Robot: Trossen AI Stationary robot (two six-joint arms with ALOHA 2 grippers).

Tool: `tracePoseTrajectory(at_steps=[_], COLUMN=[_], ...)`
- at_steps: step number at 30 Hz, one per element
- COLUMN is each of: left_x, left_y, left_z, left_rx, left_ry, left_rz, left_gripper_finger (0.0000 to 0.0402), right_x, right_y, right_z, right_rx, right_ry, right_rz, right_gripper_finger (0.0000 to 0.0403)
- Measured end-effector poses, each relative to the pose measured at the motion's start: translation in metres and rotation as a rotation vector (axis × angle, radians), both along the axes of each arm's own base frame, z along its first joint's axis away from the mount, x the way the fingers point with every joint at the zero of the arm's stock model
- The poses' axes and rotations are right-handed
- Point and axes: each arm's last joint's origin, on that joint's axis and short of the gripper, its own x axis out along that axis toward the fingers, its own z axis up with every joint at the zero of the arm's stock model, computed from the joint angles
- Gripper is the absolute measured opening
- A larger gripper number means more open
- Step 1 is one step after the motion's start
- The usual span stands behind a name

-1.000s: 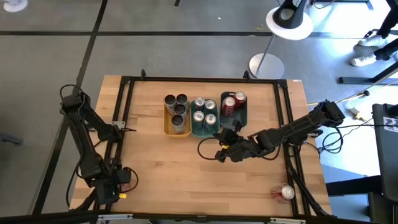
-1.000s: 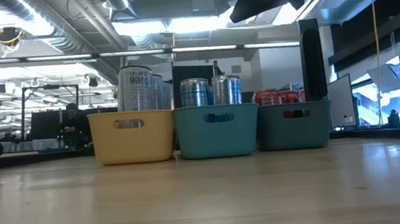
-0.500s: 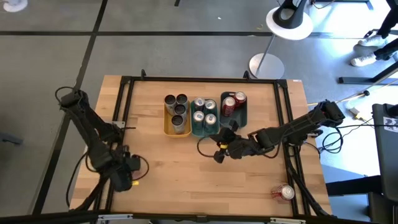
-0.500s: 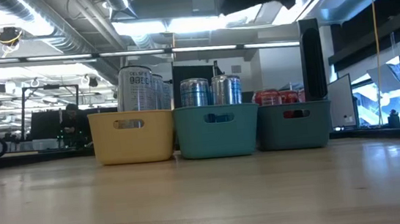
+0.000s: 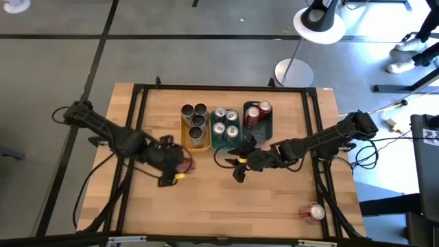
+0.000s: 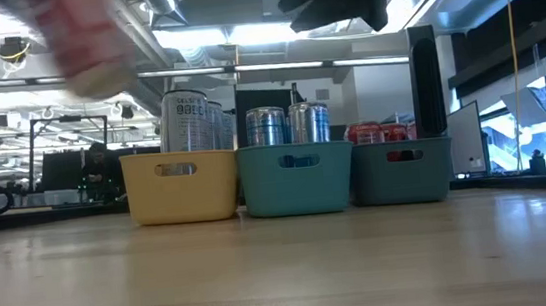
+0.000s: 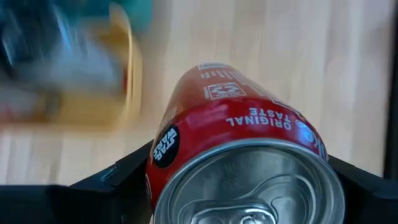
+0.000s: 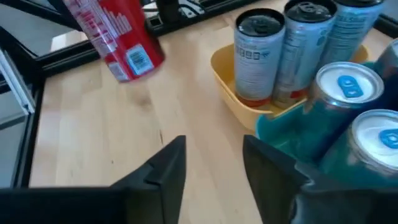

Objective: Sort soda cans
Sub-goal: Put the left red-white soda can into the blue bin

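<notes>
Left gripper (image 5: 180, 165) was over the worktop (image 5: 206, 199), just in front of the yellow tray (image 5: 195, 143), jaws clamped on a red can (image 7: 236, 143). The left wrist view showed the can lying between the dark fingers (image 7: 112, 180), silver top toward the camera. In the right wrist view the same can hung tilted in the air, clear of the wood.

Right gripper (image 5: 236, 165) hovered near the front edge of the teal tray (image 5: 223, 144), jaws apart with nothing between them; its fingers (image 8: 171, 165) showed a gap over bare wood.

Three trays sat side by side at the back of the worktop. Yellow tray held dark grey cans (image 5: 195, 118), upright. Teal tray held silver-teal cans (image 5: 225, 122), upright. Dark tray (image 5: 269, 127) held two red cans (image 5: 258, 112). One more red can (image 5: 314, 213) lay on its side by the worktop's front right corner, well apart from the trays.

Low view: the trays (image 6: 296, 179) in a row, can tops showing above the rims.
</notes>
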Motion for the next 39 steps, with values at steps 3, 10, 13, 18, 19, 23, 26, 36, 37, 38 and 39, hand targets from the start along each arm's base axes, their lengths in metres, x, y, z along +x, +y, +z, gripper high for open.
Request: tracePoseTrajectory(at_steps=[3,10,13,18,19,23,26,36,37,38,39], left_x=[0.017,0.044,0.056,0.066,0.068,0.076,0.081,0.087,0.090,0.094,0.098], left_y=[0.012,0.032,0.031,0.026,0.024,0.019,0.017,0.005,0.004,0.001,-0.001], left_z=[0.008,0.006,0.000,-0.003,-0.001,0.007,0.004,-0.062,-0.069,-0.077,-0.087], left_rx=[0.003,0.028,0.033,0.006,-0.001,-0.022,-0.029,-0.104,-0.107,-0.113,-0.114], left_ry=[-0.110,-0.192,-0.209,-0.254,-0.284,-0.407,-0.427,-0.369,-0.374,-0.387,-0.383], left_rz=[-0.041,-0.080,-0.114,-0.151,-0.151,-0.146,-0.140,-0.049,-0.041,-0.033,-0.026], left_gripper_finger=[0.0299,0.0299,0.0299,0.0298,0.0298,0.0293,0.0292,0.0291,0.0291,0.0291,0.0291], right_x=[0.005,0.021,0.029,0.038,0.039,0.044,0.042,-0.012,-0.014,-0.015,-0.015], right_y=[0.008,0.026,0.029,0.030,0.030,0.032,0.033,0.040,0.043,0.047,0.050], right_z=[-0.004,-0.019,-0.025,-0.042,-0.045,-0.054,-0.055,-0.040,-0.040,-0.041,-0.043], right_rx=[0.000,-0.027,-0.043,-0.074,-0.070,-0.076,-0.063,0.125,0.092,0.064,0.038], right_ry=[-0.026,-0.085,-0.114,-0.099,-0.092,-0.085,-0.056,0.282,0.274,0.259,0.249], right_rz=[0.018,0.123,0.134,0.102,0.102,0.100,0.143,0.192,0.167,0.150,0.133], right_gripper_finger=[0.0170,0.0162,0.0160,0.0158,0.0157,0.0146,0.0136,0.0131,0.0132,0.0136,0.0141])
